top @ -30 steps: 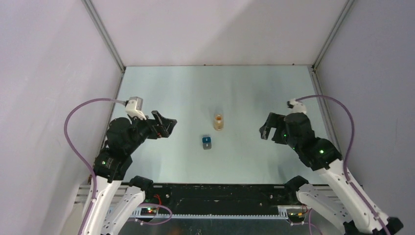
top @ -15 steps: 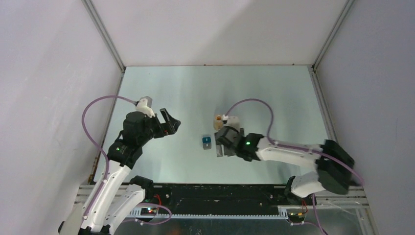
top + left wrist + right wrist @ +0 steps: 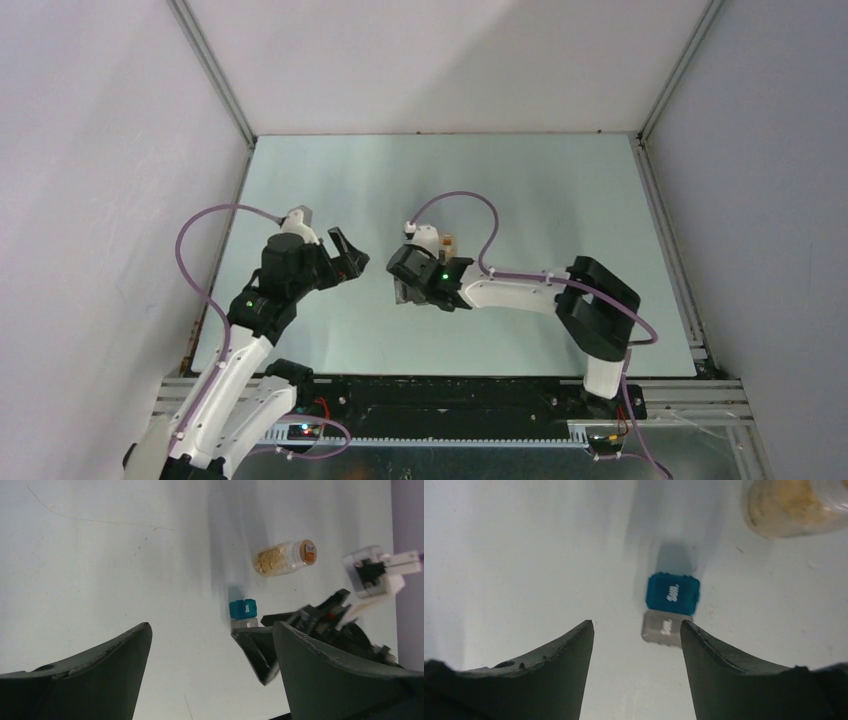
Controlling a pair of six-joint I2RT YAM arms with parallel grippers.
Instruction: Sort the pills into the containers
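The left gripper (image 3: 352,257) hangs over the left part of the pale grey-green tabletop (image 3: 560,190), its two dark fingers (image 3: 100,665) spread wide with nothing between them. Just to its right, the right gripper (image 3: 404,293) reaches in over the middle of the table, and in the top view it covers the task's thing. Its wrist view shows its black fingers (image 3: 724,665) parted and gripping nothing. The tiny teal-blue boxy container (image 3: 673,594) lies flat on the table with a grey block of like size touching its near side. Each of the two bears a small white mark, and the grey end sits in the gap between the fingertips without touching either. Further right and just beyond the container, apart from it, is a small clear vial (image 3: 282,558) filled with yellowish pills and closed with an orange cap.
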